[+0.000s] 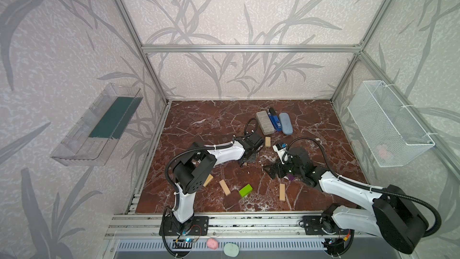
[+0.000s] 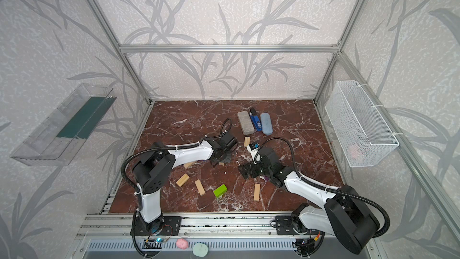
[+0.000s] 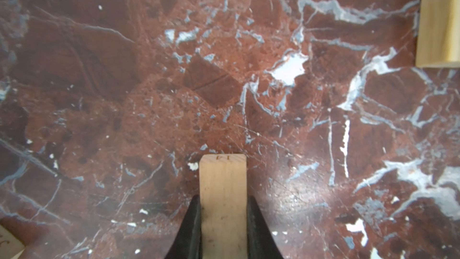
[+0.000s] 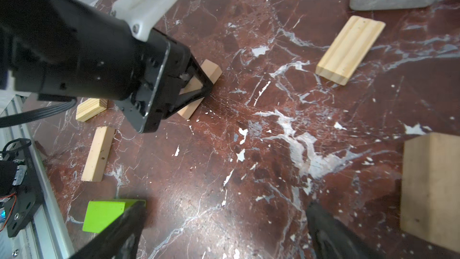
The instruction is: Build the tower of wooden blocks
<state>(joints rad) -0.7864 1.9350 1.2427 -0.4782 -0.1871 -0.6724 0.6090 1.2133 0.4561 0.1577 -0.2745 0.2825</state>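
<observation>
My left gripper [image 1: 245, 163] [image 3: 223, 199] is shut on a pale wood block [image 3: 222, 183] low over the marble table, mid-table; the right wrist view shows that block [image 4: 211, 69] tilted between the fingers. My right gripper [image 1: 268, 170] [image 4: 225, 204] stands open above bare marble, just right of it. Loose wood blocks lie singly: one [image 1: 267, 142] further back, two [image 1: 207, 180] [image 1: 224, 187] at front left, one [image 1: 282, 192] at front right. A lime-green block [image 1: 245, 190] lies at front centre. A purple block [image 1: 291, 177] peeks from under the right arm. No tower is in view.
A grey slab [image 1: 265, 122], a blue stapler [image 1: 275, 120] and a blue-grey oval case [image 1: 285, 123] lie together at the back. A white wire basket [image 1: 388, 123] hangs on the right wall, a clear tray [image 1: 99, 125] on the left wall.
</observation>
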